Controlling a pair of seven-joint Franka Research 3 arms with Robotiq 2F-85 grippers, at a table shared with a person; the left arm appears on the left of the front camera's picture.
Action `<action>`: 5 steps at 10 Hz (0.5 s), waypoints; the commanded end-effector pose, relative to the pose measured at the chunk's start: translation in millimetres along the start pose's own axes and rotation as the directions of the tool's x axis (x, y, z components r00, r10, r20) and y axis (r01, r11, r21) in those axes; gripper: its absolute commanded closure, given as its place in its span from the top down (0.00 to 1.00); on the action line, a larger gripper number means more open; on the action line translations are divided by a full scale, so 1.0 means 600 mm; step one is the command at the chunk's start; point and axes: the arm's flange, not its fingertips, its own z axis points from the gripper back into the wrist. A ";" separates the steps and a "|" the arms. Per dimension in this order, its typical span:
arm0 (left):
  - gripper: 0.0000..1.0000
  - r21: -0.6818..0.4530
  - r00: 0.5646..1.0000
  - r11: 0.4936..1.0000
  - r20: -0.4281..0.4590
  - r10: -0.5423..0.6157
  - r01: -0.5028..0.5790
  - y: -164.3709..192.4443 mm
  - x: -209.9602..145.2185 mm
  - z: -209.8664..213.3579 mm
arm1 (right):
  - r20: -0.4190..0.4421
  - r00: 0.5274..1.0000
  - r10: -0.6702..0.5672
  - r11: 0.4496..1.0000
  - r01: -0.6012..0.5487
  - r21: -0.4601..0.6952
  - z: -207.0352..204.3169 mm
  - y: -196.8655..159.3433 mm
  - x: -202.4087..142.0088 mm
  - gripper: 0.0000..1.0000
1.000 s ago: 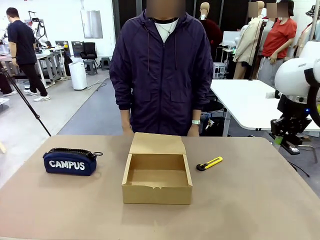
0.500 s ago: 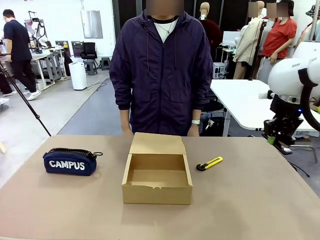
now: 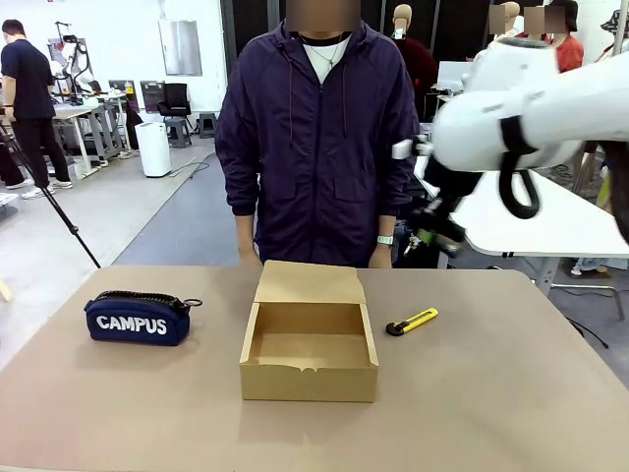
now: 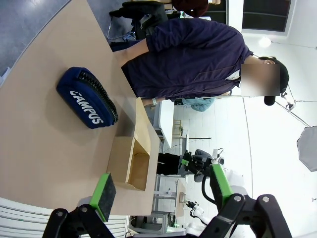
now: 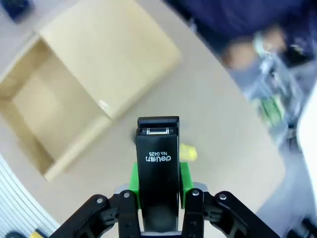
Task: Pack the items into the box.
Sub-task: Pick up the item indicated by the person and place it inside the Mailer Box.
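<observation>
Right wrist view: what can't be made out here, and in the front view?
- Right wrist view: utility knife mostly hidden behind the stapler shut in the right gripper; a yellow bit peeks out.
- Right wrist view: person's hand smeared by motion blur.
- Front view: right gripper motion-blurred, its load unreadable.
- Front view: box floor's near strip hidden by its front wall.

- Navy pouch [image 3: 138,318] lettered "CAMPUS" lies on the table [image 3: 511,393], left of the box.
- Brown box [image 3: 309,379] sits mid-table, flap lid open.
- Yellow-and-black knife [image 3: 412,322] lies near the box's right.
- Black stapler [image 5: 158,163] is clamped in the right gripper [image 5: 158,177].
</observation>
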 end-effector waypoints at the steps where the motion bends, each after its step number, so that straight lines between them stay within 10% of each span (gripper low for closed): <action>1: 1.00 -0.023 1.000 1.000 0.006 -0.015 0.015 0.000 0.002 0.001 | 0.097 0.967 0.237 0.958 -0.249 0.143 -0.030 0.029 0.047 0.00; 5: 1.00 -0.023 1.000 1.000 0.006 -0.015 0.015 0.000 0.002 0.001 | 0.080 0.855 0.512 0.821 -0.515 0.245 -0.118 0.186 0.113 0.00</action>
